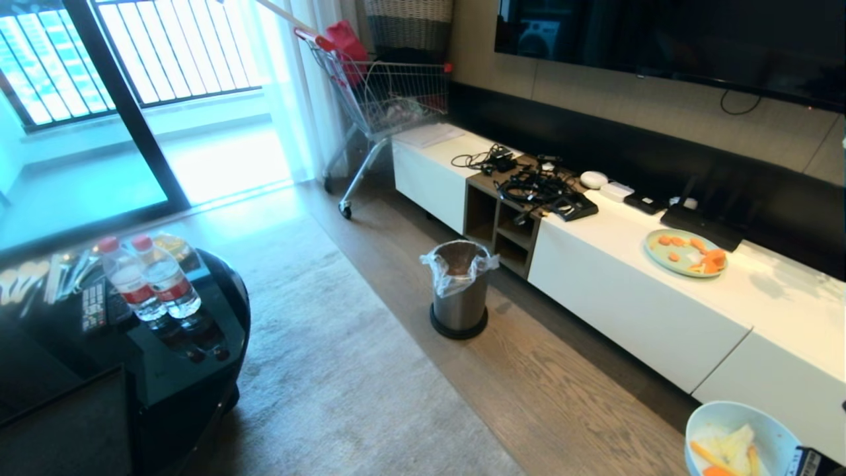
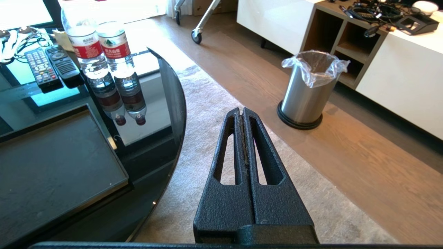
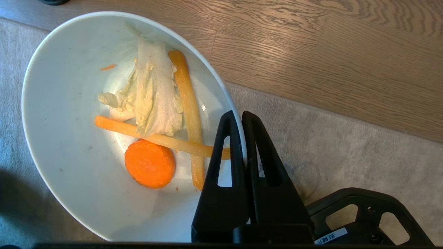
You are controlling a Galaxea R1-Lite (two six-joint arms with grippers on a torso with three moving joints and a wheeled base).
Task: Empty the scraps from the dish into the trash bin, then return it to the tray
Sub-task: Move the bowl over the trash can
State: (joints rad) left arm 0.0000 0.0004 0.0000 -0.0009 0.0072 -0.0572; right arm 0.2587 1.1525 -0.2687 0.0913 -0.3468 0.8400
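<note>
Right gripper (image 3: 239, 116) clamped on the dish (image 3: 69, 138) rim above rug and wood floor, scraps (image 3: 152, 114) inside, trash bin (image 1: 460, 291) well apart, tray (image 2: 55, 162) bare, left gripper (image 2: 241, 111) closed, holding nothing.

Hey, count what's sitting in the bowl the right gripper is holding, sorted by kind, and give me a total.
Carrot sticks: 2
Round carrot slice: 1
Pale cabbage leaf: 1
Tiny orange fleck: 1
Total: 5, all in the white bowl pinched at its rim by the right gripper.
</note>
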